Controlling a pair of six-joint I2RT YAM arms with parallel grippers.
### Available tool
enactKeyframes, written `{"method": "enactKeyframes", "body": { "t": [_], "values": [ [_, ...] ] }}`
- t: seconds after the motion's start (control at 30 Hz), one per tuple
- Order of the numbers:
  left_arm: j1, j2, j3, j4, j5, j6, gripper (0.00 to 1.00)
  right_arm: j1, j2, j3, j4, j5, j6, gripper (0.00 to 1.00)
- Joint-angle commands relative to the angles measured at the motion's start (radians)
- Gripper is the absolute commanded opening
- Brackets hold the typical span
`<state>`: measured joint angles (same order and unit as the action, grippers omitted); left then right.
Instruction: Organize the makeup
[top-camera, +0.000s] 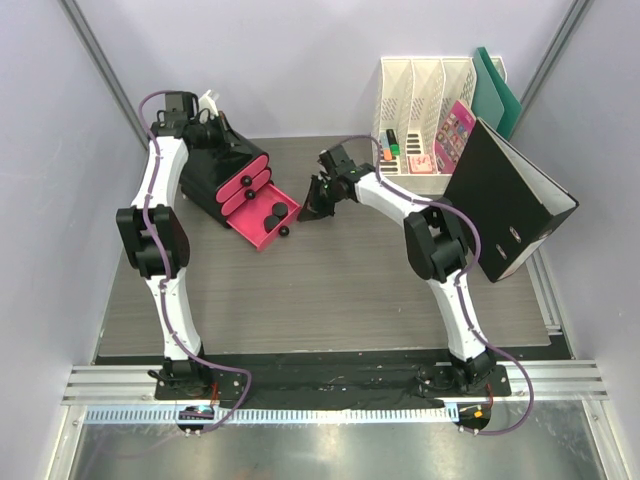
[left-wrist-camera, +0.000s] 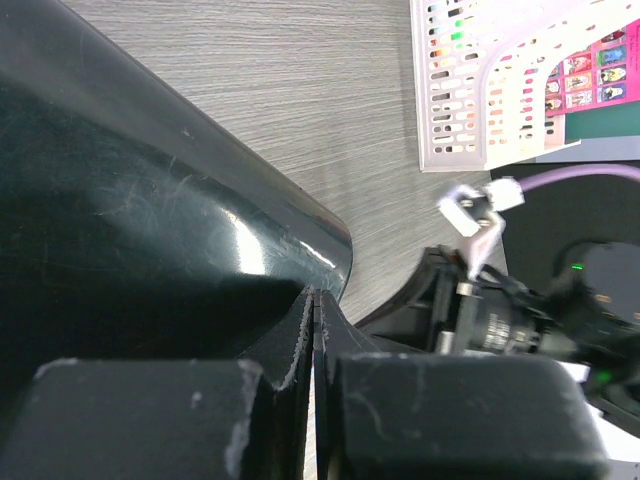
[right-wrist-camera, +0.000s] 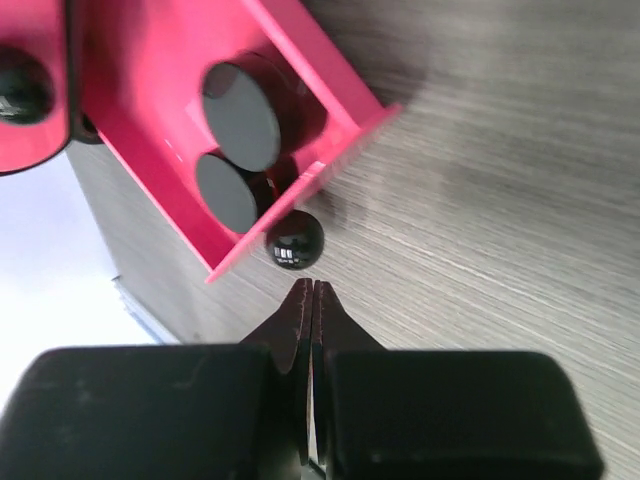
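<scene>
Two black round compacts lie side by side in the pulled-out pink bottom drawer of the black box. In the top view the compacts show as dark discs in the drawer. My right gripper is shut and empty, its tips just short of the drawer's black ball knob, not touching it. My left gripper is shut with nothing in it, pressed close to the box's glossy black top at the back left. No other makeup shows.
A white file organizer at the back right holds orange and green markers and a pink card. A big black binder leans at the right edge. Two upper pink drawers are closed.
</scene>
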<state>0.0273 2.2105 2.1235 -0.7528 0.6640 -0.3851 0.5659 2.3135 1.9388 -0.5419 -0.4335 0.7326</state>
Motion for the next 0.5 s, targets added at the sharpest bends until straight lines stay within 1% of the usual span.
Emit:
{"method": "enactKeyframes", "body": {
  "t": [0.0, 0.2, 0.47],
  "values": [
    [-0.010, 0.199, -0.116, -0.361, -0.282, 0.098, 0.00, 0.011, -0.034, -0.054, 0.109, -0.105, 0.116, 0.01],
    [-0.010, 0.199, -0.112, -0.361, -0.282, 0.097, 0.00, 0.002, 0.038, -0.023, 0.131, -0.175, 0.195, 0.01],
    [-0.010, 0.195, -0.108, -0.362, -0.282, 0.097, 0.00, 0.000, 0.121, 0.017, 0.210, -0.188, 0.287, 0.01]
  ]
}}
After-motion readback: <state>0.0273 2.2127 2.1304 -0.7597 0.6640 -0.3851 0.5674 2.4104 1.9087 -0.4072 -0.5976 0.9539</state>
